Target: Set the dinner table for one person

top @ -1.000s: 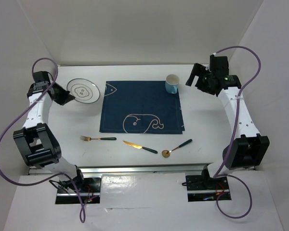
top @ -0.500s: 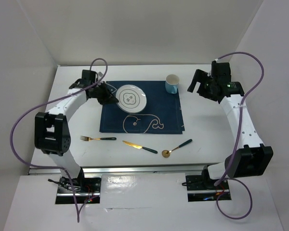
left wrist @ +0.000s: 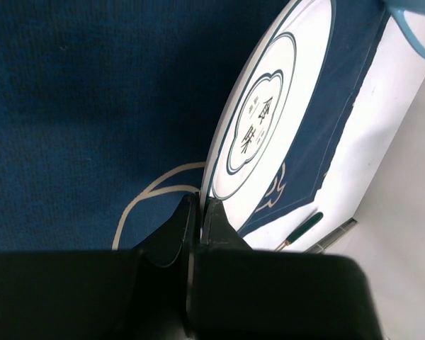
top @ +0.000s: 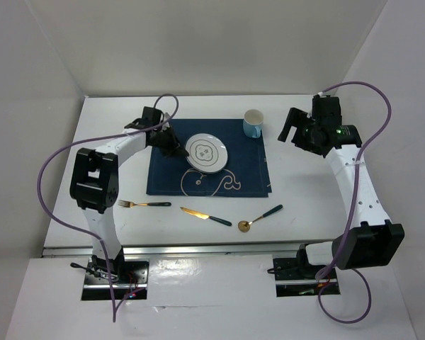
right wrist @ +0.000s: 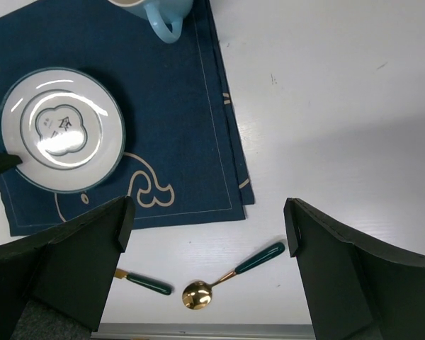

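The left arm (top: 120, 145) reaches across the bench (top: 304, 184), its jaws clamped on the near-left rim of the white plate (top: 207, 151). The plate sits over the middle of the navy whale placemat (top: 248, 166), and the left wrist view shows it tilted (left wrist: 269, 120). Whether its far edge touches the cloth cannot be told. The right arm (top: 350, 170) hangs above the bench's right side, its jaws wide apart and holding nothing. A light blue cup (top: 253, 123) stands upright on the placemat's far right corner. A fork (top: 143, 204), a knife (top: 205, 216) and a spoon (top: 260, 218) lie on bare bench near the placemat's front edge. They are in a row, apart from one another.
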You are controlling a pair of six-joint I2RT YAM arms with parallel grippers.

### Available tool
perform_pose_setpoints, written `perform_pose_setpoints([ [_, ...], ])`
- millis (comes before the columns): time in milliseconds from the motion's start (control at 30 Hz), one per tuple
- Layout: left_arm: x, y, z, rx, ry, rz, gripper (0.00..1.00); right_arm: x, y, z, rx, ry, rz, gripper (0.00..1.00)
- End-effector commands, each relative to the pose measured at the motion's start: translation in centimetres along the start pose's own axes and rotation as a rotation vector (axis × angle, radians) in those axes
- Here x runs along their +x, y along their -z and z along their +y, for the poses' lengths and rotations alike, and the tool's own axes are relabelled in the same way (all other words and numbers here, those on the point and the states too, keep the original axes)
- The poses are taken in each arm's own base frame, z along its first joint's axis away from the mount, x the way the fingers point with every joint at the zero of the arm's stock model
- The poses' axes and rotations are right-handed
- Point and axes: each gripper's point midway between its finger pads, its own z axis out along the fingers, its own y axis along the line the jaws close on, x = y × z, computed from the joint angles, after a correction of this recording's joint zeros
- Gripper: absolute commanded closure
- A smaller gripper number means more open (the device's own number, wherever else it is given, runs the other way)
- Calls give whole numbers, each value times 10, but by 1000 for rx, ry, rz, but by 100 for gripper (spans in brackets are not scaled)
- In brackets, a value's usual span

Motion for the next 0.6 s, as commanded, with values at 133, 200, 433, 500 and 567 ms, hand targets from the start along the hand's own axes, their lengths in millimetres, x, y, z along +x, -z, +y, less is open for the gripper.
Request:
perform_pose_setpoints([
  [133, -29, -8, -3, -70, -26, -38, 90, -3, 11, 4, -11, 0, -18, 0],
  [200, -26, -12, 3, -116, -43, -26, 73, 1, 8, 9, -14, 15, -6, 0],
  [433, -28, 11, 12, -291, -116, -69, 20, 7, 6, 20, -26, 35, 9, 0],
  [500, -37, 32, 7, -349, -148, -139, 14, 6, 8, 25, -38, 43, 4, 0],
  [567, -38, 62, 6, -419, -163, -205, 14, 11, 5, 30, -40, 61, 15, 0],
])
